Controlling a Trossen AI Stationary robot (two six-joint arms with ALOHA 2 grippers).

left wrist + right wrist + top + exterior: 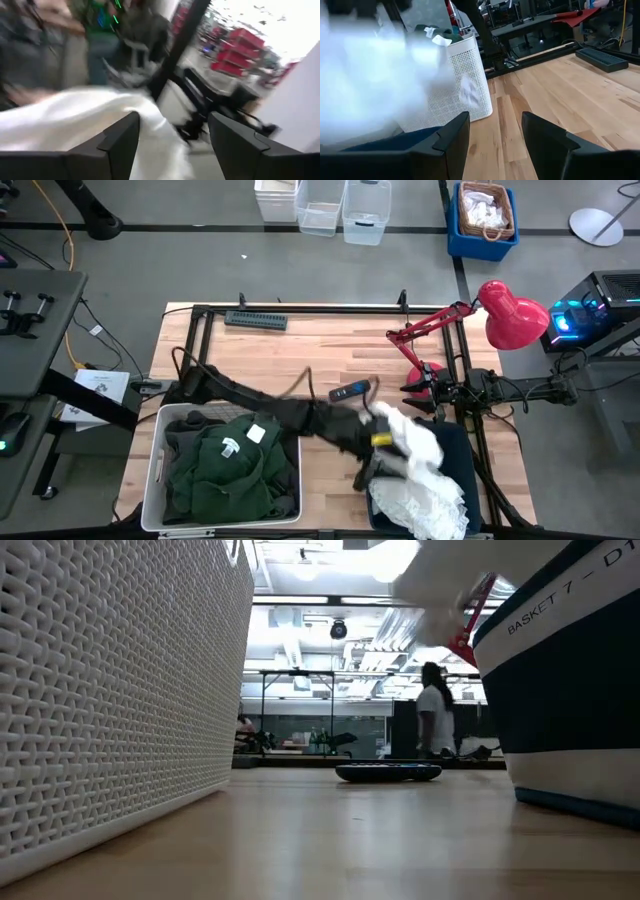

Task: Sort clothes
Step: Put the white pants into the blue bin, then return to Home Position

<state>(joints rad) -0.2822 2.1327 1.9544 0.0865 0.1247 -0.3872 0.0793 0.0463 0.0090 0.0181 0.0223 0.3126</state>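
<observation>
My left gripper (pixel 385 442) (pixel 172 122) reaches across the table to the dark blue basket (pixel 462 442) at the near right, its fingers open. A white garment (pixel 410 438) (pixel 75 117) is bunched at its tip above the basket, over more white garments (pixel 420 500) lying inside. A dark green garment (pixel 235 470) with a white label and a dark grey one (pixel 188 432) lie in the white basket (pixel 160 470) at the near left. My right gripper (pixel 415 395) (pixel 495 122) is open and empty by the blue basket's far side. My left gripper is open, and the white garment's edge (pixel 150 117) lies along one finger (pixel 122 137) and runs down into the gap between the two. I cannot tell whether the finger touches it. The garment is off the table, above the blue basket.
A black remote (pixel 350 391) (pixel 388 772) lies mid-table. A red desk lamp (pixel 510 315) stands at the far right and a black bar (pixel 255 320) lies at the far edge. A blue crate (pixel 483 218) with a pale bundle stands on the floor. A person (pixel 435 720) stands in the room.
</observation>
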